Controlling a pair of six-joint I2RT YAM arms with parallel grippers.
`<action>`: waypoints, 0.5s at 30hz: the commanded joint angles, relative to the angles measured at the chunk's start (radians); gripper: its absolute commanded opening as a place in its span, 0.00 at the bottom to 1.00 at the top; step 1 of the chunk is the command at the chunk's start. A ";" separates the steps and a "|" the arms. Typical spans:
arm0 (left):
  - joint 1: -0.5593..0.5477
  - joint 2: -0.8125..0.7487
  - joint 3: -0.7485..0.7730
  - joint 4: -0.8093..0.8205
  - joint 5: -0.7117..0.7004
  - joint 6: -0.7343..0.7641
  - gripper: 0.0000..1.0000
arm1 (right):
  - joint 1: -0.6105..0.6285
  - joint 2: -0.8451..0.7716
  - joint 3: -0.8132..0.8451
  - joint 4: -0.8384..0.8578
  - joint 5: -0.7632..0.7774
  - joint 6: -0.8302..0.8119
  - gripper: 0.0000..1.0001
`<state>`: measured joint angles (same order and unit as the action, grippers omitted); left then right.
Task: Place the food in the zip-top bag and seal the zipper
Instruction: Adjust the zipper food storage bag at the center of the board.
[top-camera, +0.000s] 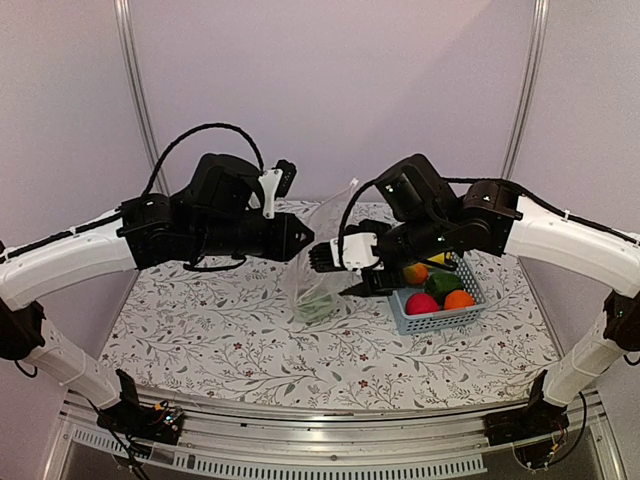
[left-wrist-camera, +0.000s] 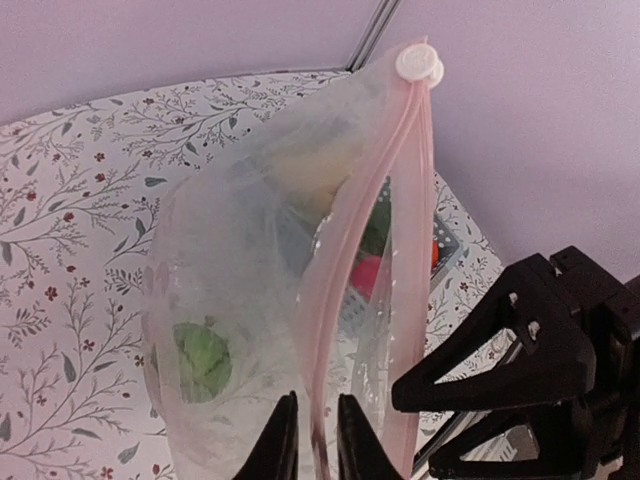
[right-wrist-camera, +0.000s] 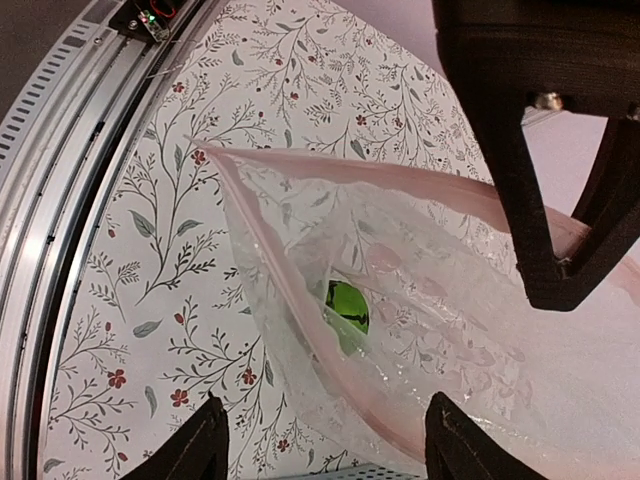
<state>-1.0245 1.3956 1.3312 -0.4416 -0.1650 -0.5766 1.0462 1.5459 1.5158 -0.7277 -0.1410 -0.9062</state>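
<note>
Left gripper (left-wrist-camera: 318, 432) clamps the zip-top bag (left-wrist-camera: 230, 300) by its zipper (left-wrist-camera: 345, 280), upright at table centre, one green ball (right-wrist-camera: 347, 303) inside, mouth gaping for the right gripper (right-wrist-camera: 325, 440), whose jaws are spread and empty.

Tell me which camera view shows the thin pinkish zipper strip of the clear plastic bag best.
Left wrist: the zipper strip runs lengthwise, up to its white slider. Right wrist shows one stretch; top view, too small.
</note>
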 joint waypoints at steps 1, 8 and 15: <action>0.011 0.016 0.059 -0.139 -0.040 0.016 0.19 | 0.005 -0.005 0.018 0.048 0.034 0.002 0.66; 0.012 0.053 0.102 -0.259 -0.078 0.004 0.13 | 0.005 -0.005 0.015 0.056 0.040 0.014 0.66; 0.016 0.047 0.166 -0.319 -0.185 0.048 0.00 | 0.003 -0.049 0.042 0.047 -0.014 0.063 0.68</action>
<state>-1.0229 1.4464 1.4368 -0.6846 -0.2600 -0.5690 1.0466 1.5455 1.5181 -0.6827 -0.1158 -0.8894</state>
